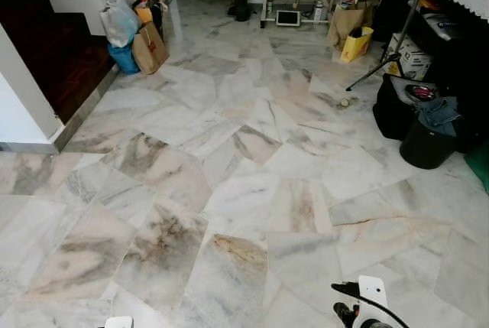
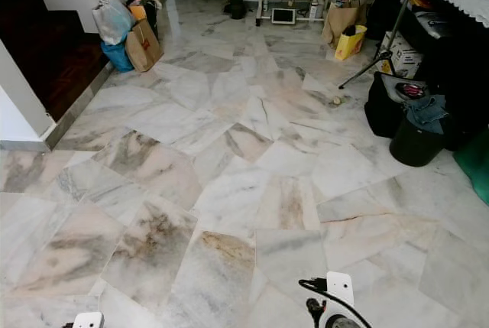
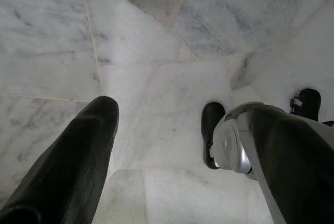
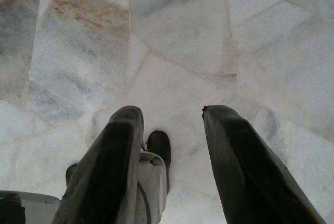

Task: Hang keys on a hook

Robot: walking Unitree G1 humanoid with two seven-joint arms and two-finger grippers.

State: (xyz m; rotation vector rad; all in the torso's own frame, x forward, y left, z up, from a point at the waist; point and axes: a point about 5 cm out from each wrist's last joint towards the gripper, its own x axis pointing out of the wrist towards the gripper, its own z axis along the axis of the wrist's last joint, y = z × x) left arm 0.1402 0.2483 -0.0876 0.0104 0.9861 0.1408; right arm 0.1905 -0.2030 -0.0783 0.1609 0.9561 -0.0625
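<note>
Both the left gripper (image 3: 172, 145) and right gripper (image 4: 172, 130) hang spread and empty above the white veined marble floor (image 1: 229, 190), so the robot risks wandering without locating keys.

Long black claw fingers (image 4: 112, 166), silver-white casings, black cable.

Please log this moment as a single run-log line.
phase: walking, arms hanging | left end effector: open, empty | right end effector: open, empty | ahead: marble floor, bags, black bucket
</note>
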